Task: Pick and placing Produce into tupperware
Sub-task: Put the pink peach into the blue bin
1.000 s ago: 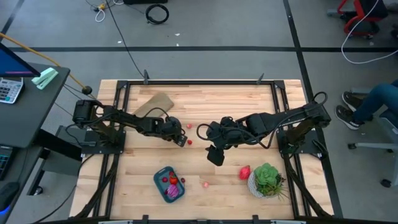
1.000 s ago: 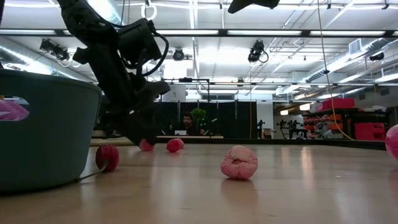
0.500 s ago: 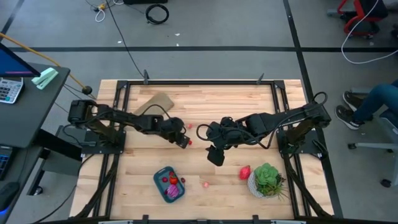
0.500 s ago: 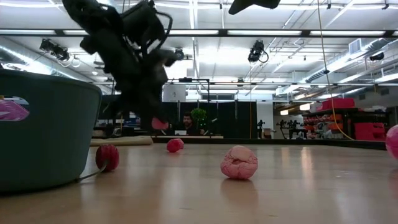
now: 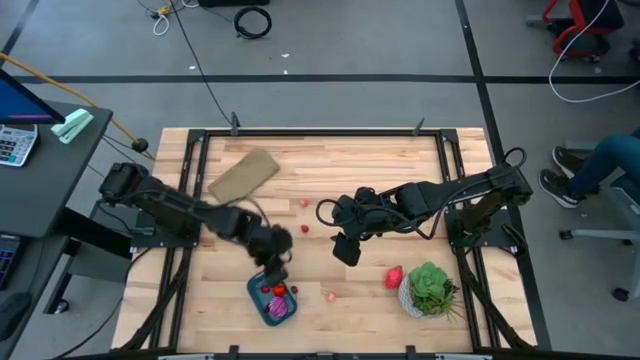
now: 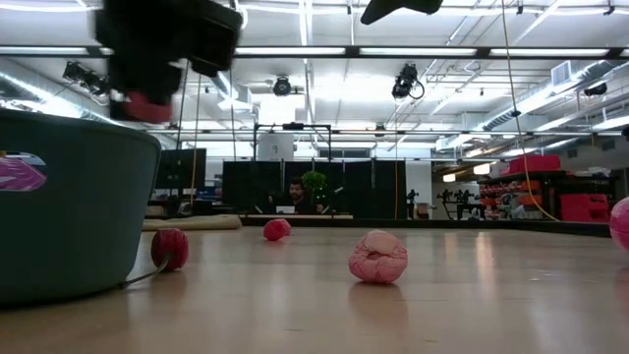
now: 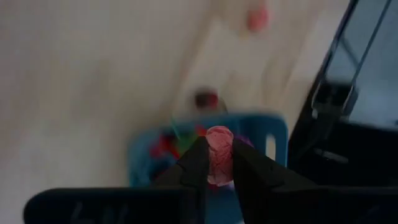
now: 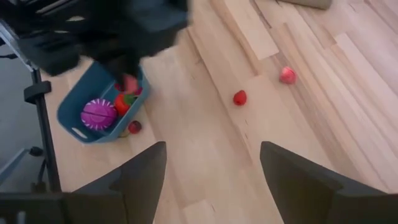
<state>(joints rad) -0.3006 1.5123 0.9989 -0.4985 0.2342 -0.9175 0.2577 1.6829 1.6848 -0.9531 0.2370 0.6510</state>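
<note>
The left hand (image 5: 276,262) hangs over the tupperware (image 5: 272,296), so the way down into it is blocked from above. The right hand (image 5: 345,247) sits mid-table, with open boards between it and the container. The potted plant (image 5: 430,288) crowds the near right corner.

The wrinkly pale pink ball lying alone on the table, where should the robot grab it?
Probably across its round middle, straight down from above. The pale pink ball sits low on the table with bare wood all round, so open jaws fit either side. No stem shows. The right gripper is open; the left gripper holds a red piece over the tupperware.
</note>
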